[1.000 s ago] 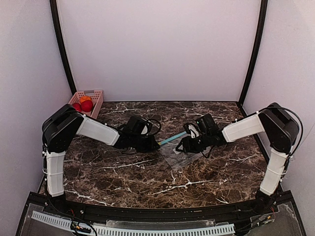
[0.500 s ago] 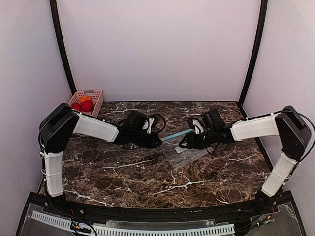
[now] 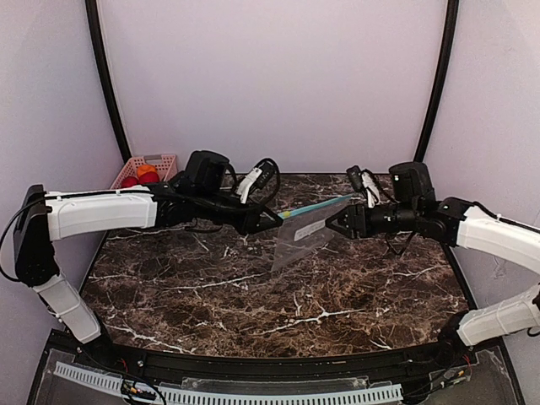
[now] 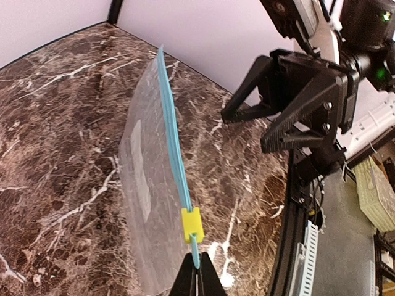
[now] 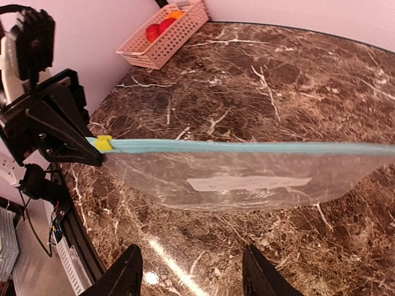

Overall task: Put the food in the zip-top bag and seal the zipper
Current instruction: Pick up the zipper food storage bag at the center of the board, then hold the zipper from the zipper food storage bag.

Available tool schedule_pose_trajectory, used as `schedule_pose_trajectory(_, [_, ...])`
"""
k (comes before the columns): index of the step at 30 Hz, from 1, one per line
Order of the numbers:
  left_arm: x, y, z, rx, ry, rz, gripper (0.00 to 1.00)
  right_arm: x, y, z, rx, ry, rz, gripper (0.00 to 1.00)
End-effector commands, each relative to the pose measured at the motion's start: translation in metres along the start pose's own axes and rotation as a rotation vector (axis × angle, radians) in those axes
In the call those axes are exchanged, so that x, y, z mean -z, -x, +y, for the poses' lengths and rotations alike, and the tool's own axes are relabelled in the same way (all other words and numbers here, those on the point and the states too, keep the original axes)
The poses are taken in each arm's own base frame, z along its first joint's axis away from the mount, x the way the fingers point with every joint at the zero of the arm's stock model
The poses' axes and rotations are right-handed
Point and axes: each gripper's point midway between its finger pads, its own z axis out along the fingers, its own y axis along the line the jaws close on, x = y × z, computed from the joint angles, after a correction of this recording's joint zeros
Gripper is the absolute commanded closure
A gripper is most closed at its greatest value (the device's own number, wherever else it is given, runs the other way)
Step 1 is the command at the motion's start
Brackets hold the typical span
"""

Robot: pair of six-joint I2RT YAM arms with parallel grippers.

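Left tool (image 3: 277, 218) clamped tight, right tool (image 3: 330, 222) spread, tips facing.

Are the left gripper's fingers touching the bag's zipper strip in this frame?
Touching. The left wrist view shows the left gripper's fingers pinched shut on the end of the teal zipper, right beside the yellow slider.

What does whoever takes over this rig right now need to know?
Grippers: the left end effector is shut on one end of the zipper, right by the yellow slider. The right end effector is open, holding nothing, and faces the other end.
Things: the zip-top bag hangs from its zipper edge, empty. The food sits in the pink basket at the far left corner.
Done: bag held up.
Left: open its mouth, load the food, seal.
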Motion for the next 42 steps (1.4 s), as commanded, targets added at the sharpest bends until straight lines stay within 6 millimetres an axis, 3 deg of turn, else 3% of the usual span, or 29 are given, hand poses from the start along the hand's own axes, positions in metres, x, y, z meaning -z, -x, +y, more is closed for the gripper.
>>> schedule_pose_trajectory(1, [0.019,-0.025,-0.044,-0.081,-0.080,0.164,0.99,0.032,0.011,0.050,0.164,0.128,-0.012,0.46])
schedule_pose_trajectory(4, [0.028,-0.028,-0.071,-0.139,-0.124,0.205,0.99,0.043,0.013,0.072,0.231,0.179,0.007,0.45])
schedule_pose_trajectory(9, [0.044,-0.040,-0.116,-0.217,-0.302,0.247,0.99,0.041,0.003,0.101,0.287,0.262,0.083,0.45])
schedule_pose_trajectory(13, [0.053,-0.050,-0.133,-0.242,-0.401,0.258,0.99,0.033,-0.012,0.128,0.303,0.372,0.155,0.45])
schedule_pose_trajectory(24, [0.055,-0.071,-0.132,-0.236,-0.429,0.280,0.99,0.024,-0.036,0.162,0.265,0.522,0.243,0.52])
schedule_pose_trajectory(42, [0.052,-0.071,-0.137,-0.199,-0.477,0.268,0.99,0.005,-0.053,0.167,0.266,0.570,0.293,0.60])
